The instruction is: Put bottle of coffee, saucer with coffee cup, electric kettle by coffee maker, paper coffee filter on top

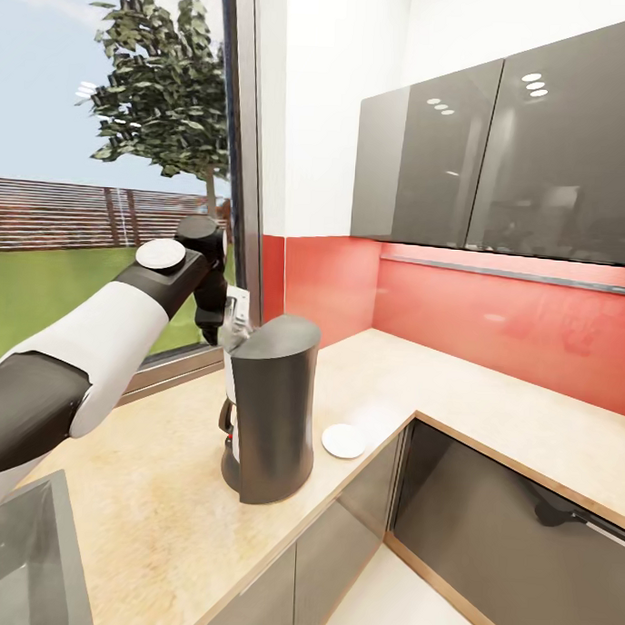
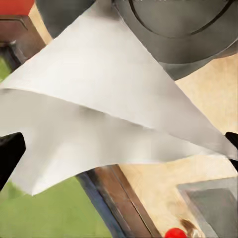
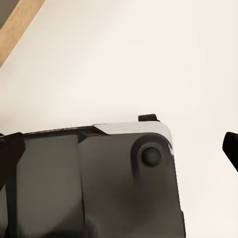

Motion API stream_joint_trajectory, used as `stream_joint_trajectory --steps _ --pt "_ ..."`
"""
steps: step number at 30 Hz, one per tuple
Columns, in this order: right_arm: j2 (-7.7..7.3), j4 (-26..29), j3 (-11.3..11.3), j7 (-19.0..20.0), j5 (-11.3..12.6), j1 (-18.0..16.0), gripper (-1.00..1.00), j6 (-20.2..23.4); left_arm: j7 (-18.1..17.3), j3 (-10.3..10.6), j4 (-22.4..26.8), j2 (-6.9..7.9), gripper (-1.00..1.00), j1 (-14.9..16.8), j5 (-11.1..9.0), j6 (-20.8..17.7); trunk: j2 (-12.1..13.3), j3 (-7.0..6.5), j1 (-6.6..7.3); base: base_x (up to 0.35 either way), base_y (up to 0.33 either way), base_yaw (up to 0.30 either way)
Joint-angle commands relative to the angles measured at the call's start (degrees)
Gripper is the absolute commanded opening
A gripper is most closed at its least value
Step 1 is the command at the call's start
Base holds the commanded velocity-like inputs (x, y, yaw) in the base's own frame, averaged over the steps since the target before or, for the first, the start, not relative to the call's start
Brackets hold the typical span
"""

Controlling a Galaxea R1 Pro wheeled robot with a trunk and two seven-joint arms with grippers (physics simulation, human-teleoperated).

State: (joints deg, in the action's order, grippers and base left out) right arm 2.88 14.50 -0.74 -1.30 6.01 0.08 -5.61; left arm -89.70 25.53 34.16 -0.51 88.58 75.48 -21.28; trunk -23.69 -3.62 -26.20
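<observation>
Standing at the corner run of the kitchen countertop (image 1: pixel 159 488), I had the coffee maker and saucer already where the job wants them. The coffee maker (image 1: pixel 270 411) sat upright near the front edge, kept on the worktop as required. The saucer (image 1: pixel 344 440) lay flat just beside it on the side toward the corner, bare, no cup on it yet. A sink (image 1: pixel 20 554) edge showed at the near end of the same run, red backsplash and grey wall cabinets (image 1: pixel 501 157) behind.

My left arm reached forward from the shoulder, elbow bent, forearm rising to the wrist and the left gripper (image 1: pixel 232 325) hanging down just behind the maker's top rim, by the window (image 1: pixel 108 204). In the left wrist view the paper coffee filter (image 2: pixel 99 109) spread wide between my dark fingertips (image 2: pixel 10 153), so I read the gripper as pinching the filter; its far corner overlapped the maker's round lid (image 2: pixel 183 25). I judged it was held high and close like that to be dropped onto the lid; it was not yet lying on it.

My right gripper (image 3: pixel 119 148) faced pale floor and part of my dark base; fingertips sat wide apart, holding nothing.
</observation>
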Motion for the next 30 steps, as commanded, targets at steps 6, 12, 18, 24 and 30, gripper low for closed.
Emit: stream_joint_trajectory --steps 6,12,18,24,30 --pt "0.02 0.0 0.0 0.0 0.6 0.0 1.00 -0.2 -0.3 0.1 0.0 -0.01 1.00 0.0 0.2 -0.6 0.0 0.02 -0.02 0.000 0.000 0.000" --pt "0.02 0.0 0.0 0.0 0.6 0.0 1.00 -0.2 -0.3 0.1 0.0 -0.01 1.00 0.0 0.3 -0.6 0.0 0.02 -0.02 0.000 0.000 0.000" --pt "0.02 0.0 0.0 0.0 0.6 0.0 1.00 -0.2 -0.3 0.1 0.0 0.00 1.00 0.0 0.3 -0.6 0.0 0.02 -0.02 0.000 0.000 0.000" --pt "0.02 0.0 0.0 0.0 0.6 0.0 1.00 -0.3 -0.3 0.0 0.0 -0.01 1.00 0.0 0.3 -0.8 0.0 0.02 -0.02 0.000 0.000 0.000" --pt "0.02 0.0 0.0 0.0 0.6 0.0 1.00 -0.2 -0.3 0.0 0.0 -0.01 1.00 0.1 0.3 -1.0 0.0 0.02 -0.02 0.000 0.000 0.000"
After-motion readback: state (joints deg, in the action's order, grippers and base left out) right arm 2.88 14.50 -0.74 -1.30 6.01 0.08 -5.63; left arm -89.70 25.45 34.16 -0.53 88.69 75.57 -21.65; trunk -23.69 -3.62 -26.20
